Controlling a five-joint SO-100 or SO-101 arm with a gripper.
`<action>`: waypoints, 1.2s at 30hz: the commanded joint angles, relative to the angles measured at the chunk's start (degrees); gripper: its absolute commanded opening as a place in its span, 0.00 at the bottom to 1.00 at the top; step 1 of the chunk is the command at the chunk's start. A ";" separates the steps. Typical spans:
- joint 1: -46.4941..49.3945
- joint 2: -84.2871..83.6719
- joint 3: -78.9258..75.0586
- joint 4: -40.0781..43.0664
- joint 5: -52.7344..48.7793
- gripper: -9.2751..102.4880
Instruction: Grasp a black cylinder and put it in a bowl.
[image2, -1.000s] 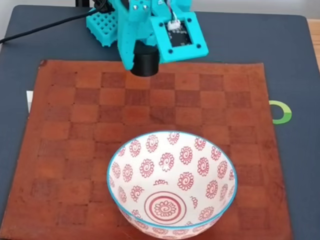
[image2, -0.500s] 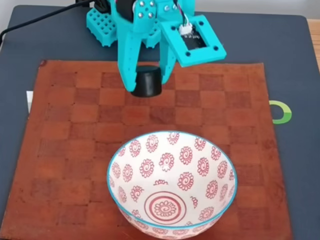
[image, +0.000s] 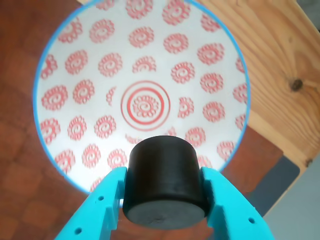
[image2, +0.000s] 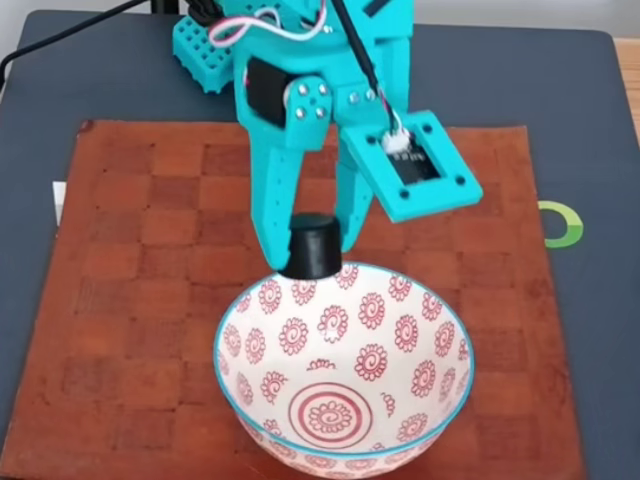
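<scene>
Black cylinder (image2: 311, 246) sits clamped between the two teal fingers of the pincer (image2: 308, 258), which is closed on its sides, one finger pressed against each flank. In the fixed view the cylinder hangs in the air at the far rim of the bowl (image2: 232, 386), its lower edge overlapping the light blue rim line, with the teal arm rising behind it toward the far edge of the table (image2: 600, 330). The bowl stands on a brown checkered leather mat (image2: 130, 300), toward the mat's near edge, and holds nothing inside; its red ring centre is bare.

In the wrist view the black cylinder (image: 165, 182) shows its flat end face toward the camera, gripped by the pincer (image: 165, 207) with the teal fingers (image: 107, 205) touching it left and right. Beyond it lies the bowl (image: 55, 60), its red medallions and concentric-ring centre in plain sight; the cylinder covers the part of the bowl's rim nearest the camera. Past the bowl, at the right of that view, runs a strip of pale wood (image: 280, 60)
</scene>
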 joint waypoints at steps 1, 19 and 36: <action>0.09 -1.23 -3.52 -2.64 0.26 0.20; -0.70 -9.40 -3.60 -9.40 2.20 0.34; 1.41 0.00 -1.67 2.11 3.69 0.14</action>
